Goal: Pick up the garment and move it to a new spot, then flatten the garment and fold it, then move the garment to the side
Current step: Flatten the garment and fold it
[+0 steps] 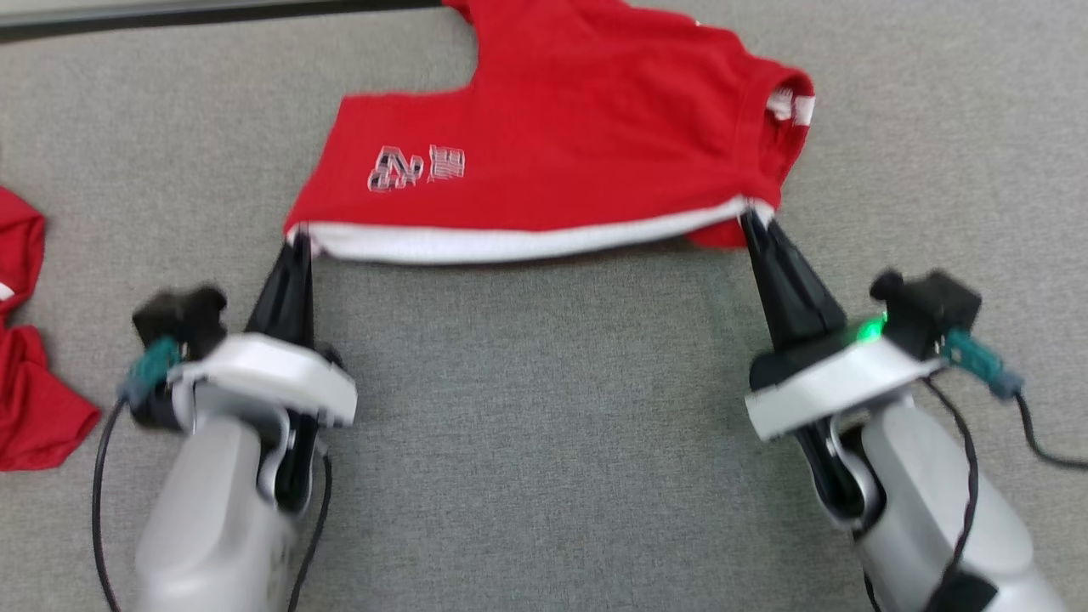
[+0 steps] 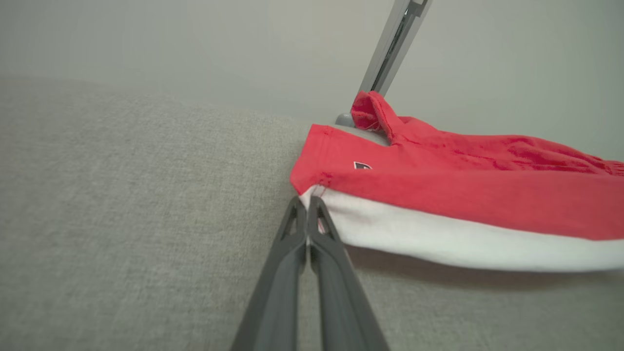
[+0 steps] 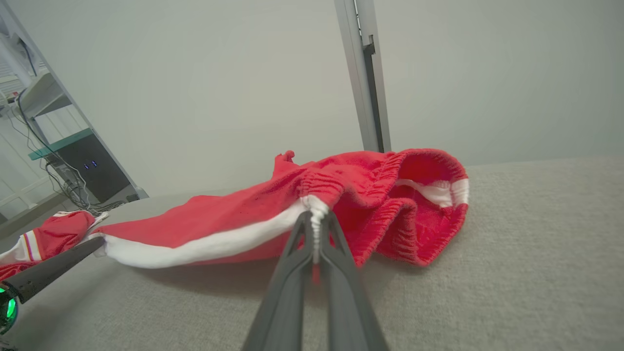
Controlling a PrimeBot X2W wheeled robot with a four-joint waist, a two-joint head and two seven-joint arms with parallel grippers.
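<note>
So the garment (image 1: 544, 144) lies across the far middle of the table (image 1: 544, 425), waistband end to the right and leg end to the left, with 1 leg running back past the top of the head view. Its near edge is strung between 2 grippers. The left gripper (image 1: 299, 242) pinches the near-left corner, and the right gripper (image 1: 752, 219) pinches the near-right corner by the waistband. That edge sits a bit off the table. A second garment (image 1: 25, 382) lies at the table's far left, well apart. An upright post (image 3: 363, 73) stands behind the garment.
</note>
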